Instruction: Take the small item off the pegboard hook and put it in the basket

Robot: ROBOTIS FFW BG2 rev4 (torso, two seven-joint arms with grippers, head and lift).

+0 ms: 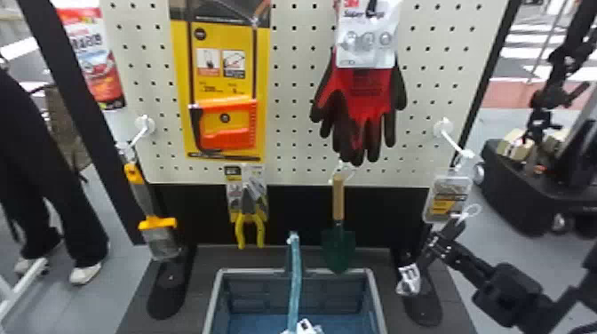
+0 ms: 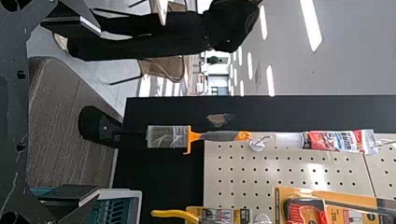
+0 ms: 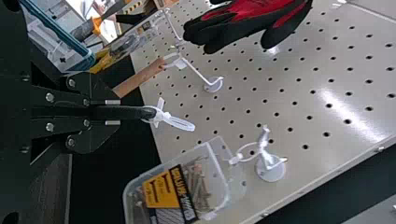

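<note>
My right gripper is at the lower right, in front of the pegboard's bottom corner. In the right wrist view that gripper is shut on a slim black-handled item with a white tie loop at its end, clear of both nearby hooks. The item's pale lower end hangs tilted, right of the grey-blue basket and apart from it. My left gripper stands open with nothing between its fingers, facing the board's left side.
A clear box of screws hangs just behind the right gripper. A trowel and yellow pliers hang near the basket's back edge; its teal handle stands up. A scraper hangs at left. Gloves hang above the trowel.
</note>
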